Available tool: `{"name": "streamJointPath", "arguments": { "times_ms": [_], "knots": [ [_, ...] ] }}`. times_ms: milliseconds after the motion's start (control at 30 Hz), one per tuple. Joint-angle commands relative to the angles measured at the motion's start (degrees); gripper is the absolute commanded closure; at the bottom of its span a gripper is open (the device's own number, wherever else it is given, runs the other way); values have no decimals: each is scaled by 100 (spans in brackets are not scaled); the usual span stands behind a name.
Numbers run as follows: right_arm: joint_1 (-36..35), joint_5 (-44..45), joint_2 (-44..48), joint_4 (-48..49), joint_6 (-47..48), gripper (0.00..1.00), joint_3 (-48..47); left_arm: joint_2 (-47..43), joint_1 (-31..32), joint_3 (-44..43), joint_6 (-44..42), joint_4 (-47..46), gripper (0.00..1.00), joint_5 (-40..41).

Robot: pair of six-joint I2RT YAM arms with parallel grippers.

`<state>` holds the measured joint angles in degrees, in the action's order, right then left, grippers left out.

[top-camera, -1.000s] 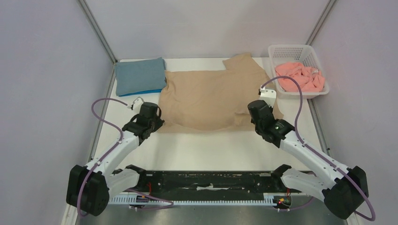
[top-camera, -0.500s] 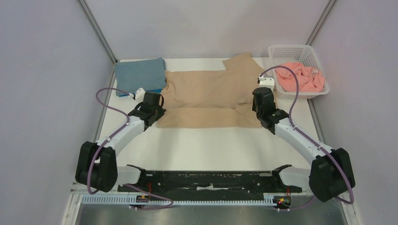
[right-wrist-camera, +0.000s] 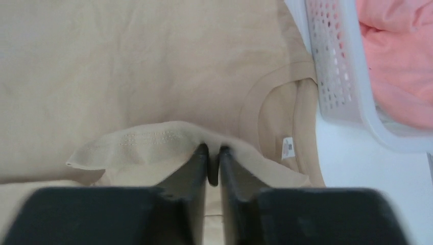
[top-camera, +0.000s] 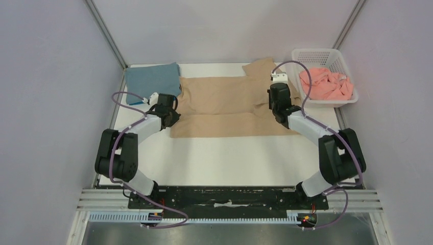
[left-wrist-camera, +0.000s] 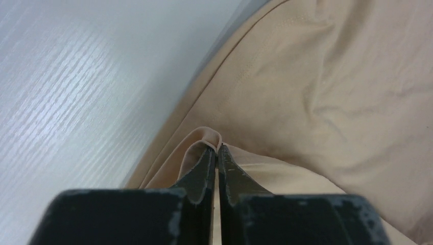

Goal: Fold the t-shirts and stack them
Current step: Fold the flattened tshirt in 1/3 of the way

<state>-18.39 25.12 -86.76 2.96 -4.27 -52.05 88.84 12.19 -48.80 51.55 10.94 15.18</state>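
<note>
Two tan t-shirt [top-camera: 230,104] edges sit apparently pinched between jaws.

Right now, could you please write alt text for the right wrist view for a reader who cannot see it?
The right tool pinches a raised fold of the tan t-shirt, which fills most of the view. To the right are its neckline with a small white label and a white basket holding a pink t-shirt.
</note>
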Motion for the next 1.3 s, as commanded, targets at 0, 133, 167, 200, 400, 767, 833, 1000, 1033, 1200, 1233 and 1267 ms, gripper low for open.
{"name": "streamJointPath", "arguments": {
  "times_ms": [0, 133, 167, 200, 400, 767, 833, 1000, 1033, 1200, 1233, 1267],
  "knots": [
    [131, -153, -869, 389, 377, 73, -917, 339, -182, -414, -242, -390, 76, -257],
    [209, -61, -1753, -581, 375, 40, -2363, 333, -252, -792, -336, -173, 23, -319],
    [205, -30, -1833, -865, 337, 36, -2618, 239, -259, -807, -340, -176, 22, -326],
    [205, 8, -1816, -1056, 245, 31, -2708, 132, -255, -792, -310, -180, 22, -383],
    [204, -1241, -836, -628, -275, 2, -1339, -392, -195, -338, -156, -832, 20, -1473],
    [167, -3232, -1538, 141, -904, 2, -682, 1140, 144, -687, -277, -1068, 18, -2446],
    [163, -3148, -1614, 14, -967, 2, -605, 1325, 152, -663, -227, -1065, 18, -2555],
    [154, -3222, -1303, 477, -1342, 2, 459, 1089, 230, -115, -128, -1322, 17, -2353],
    [137, -3297, -1216, 577, -1438, 2, 709, 993, 245, 9, -135, -1322, 17, -2335],
    [-298, -2912, -334, 649, -1927, 2, 1858, 381, 351, 704, -145, -1280, 17, -2253],
    [-449, -2789, -92, 593, -2056, 2, 2109, 240, 390, 857, -150, -1247, 17, -2224],
    [-579, -2688, 182, 558, -2193, 2, 2362, 40, 425, 1059, -126, -1205, 17, -2178]
  ]
}}
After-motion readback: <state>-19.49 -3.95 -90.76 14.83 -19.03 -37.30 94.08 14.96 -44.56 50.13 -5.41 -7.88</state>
